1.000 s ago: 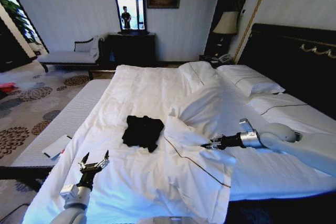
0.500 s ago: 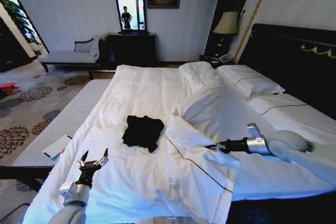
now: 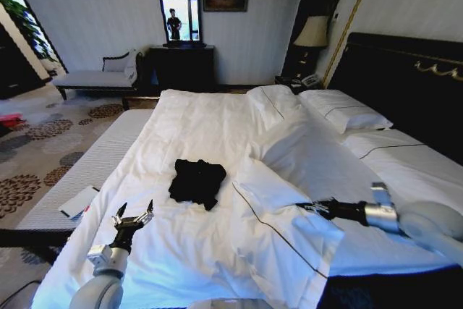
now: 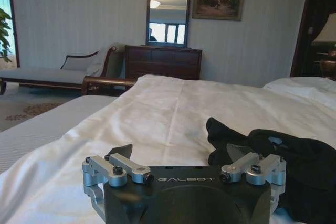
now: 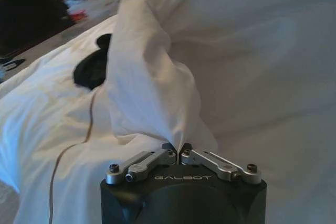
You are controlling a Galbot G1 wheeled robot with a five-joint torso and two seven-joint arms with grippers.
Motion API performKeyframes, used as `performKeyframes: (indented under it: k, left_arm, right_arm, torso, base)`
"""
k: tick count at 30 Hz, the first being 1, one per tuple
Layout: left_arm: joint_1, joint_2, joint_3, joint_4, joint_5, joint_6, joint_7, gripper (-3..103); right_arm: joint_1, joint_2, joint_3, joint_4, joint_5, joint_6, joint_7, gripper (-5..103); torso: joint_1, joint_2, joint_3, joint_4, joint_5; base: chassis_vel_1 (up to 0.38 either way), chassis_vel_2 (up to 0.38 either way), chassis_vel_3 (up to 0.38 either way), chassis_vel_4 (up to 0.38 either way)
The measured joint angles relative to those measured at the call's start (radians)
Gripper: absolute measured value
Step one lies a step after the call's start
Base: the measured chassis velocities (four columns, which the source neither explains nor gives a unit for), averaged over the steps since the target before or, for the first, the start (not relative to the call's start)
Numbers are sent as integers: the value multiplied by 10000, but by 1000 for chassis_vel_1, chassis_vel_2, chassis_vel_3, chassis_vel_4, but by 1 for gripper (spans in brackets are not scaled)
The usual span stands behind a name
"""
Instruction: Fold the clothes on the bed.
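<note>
1. From the head camera, you have the black T-shirt [image 3: 197, 182] lying crumpled near the middle of the bed [image 3: 217, 117], on the white duvet [image 3: 195, 251] and free of both arms; your left gripper [image 3: 132, 219] hovers over the near edge of the duvet with its fingers spread and nothing between them, short of the shirt; your right gripper [image 3: 316, 208] sits at the turned-back flap of the duvet, to the right of the shirt; a small white card [image 3: 77, 202] lies on the striped bench beside the bed at the left.

2. From the left wrist camera, the left gripper [image 4: 185, 166] is open and empty and the shirt [image 4: 283, 163] lies just ahead and off to one side; I judge the fabric soft and bunched, so aim for a single hem or sleeve edge, not the thick heap.

3. From the right wrist camera, the right gripper [image 5: 178, 156] has its fingertips [image 5: 167, 152] pinched together on a fold of the duvet [image 5: 147, 98]; the shirt [image 5: 92, 64] shows as a dark patch beyond that fold; to my eye the bedding needs to lie flat and clear of the shirt before you fold, so draw it gently and watch that it does not drag the shirt along.
</note>
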Motion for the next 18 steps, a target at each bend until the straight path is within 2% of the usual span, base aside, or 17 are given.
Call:
performKeyframes:
  k: [4, 9, 10, 14, 18]
  left_arm:
    - [-222, 99, 145, 91, -55, 11, -8, 100]
    - [-281, 220, 132, 218, -203, 13, -12, 100]
    - [-281, 220, 132, 218, -203, 13, -12, 100]
    - [-298, 315, 104, 372, -296, -33, -2, 100]
    - [-200, 323, 16, 386, -300, -93, 25, 100]
  right_arm:
    - [-105, 889, 301, -61, -71, 116, -80, 0]
    - [-798, 1492, 1020, -731, -520, 540, -546, 0]
    - [-798, 1492, 1020, -731, -520, 540, -546, 0]
    - [-671, 2227, 1393, -1368, -529, 738, -657, 0]
    - [-691, 2553, 1794, -1778, -611, 1014, -885, 0]
  torso:
    - [1, 0, 0, 6, 1]
    - [0, 0, 1, 3, 0]
    - [0, 0, 1, 3, 0]
    - [0, -1, 1, 4, 2]
    - [1, -1, 1, 1, 1]
  base:
    - [0, 0, 0, 0]
    - [0, 0, 0, 0]
    - [0, 0, 0, 0]
    - [0, 0, 0, 0]
    - [0, 0, 0, 0]
